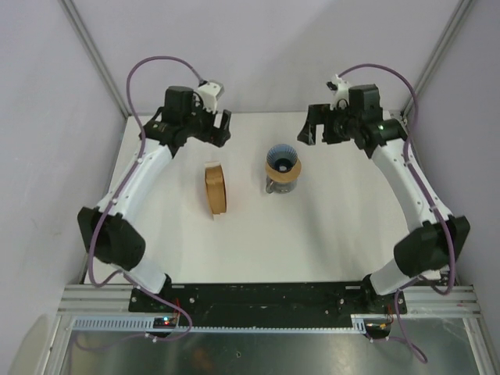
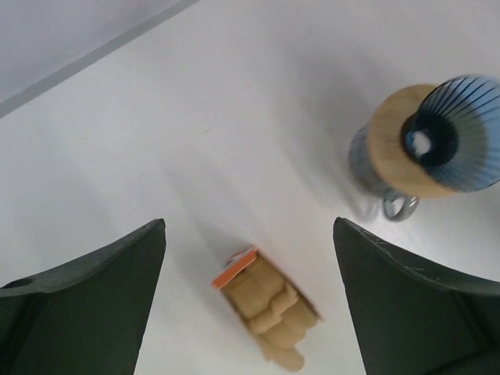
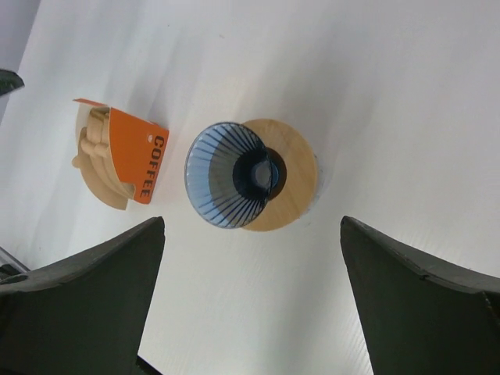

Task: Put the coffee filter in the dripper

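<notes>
Left gripper [image 1: 225, 129] is hanging over the far left of the table [image 1: 312, 242], jaws standing wide, gripping nothing. Right gripper [image 1: 306, 126] is hanging over the far right, jaws equally wide, also gripping nothing.

Dripper [image 1: 281, 158] is sitting mid-table between the two grippers. It is resting by its wooden collar [image 3: 293, 183] on a glass jug [image 2: 398, 207], and its blue ribs are showing uncovered in the right wrist view.

Stack of filters [image 1: 216, 188] is standing on edge near the dripper's left, not touching it, and is wearing an orange band [image 3: 137, 156] reading COFFEE.

Coffee filter: a single sheet is not showing apart from the stack, so I cannot tell where it is lying.
</notes>
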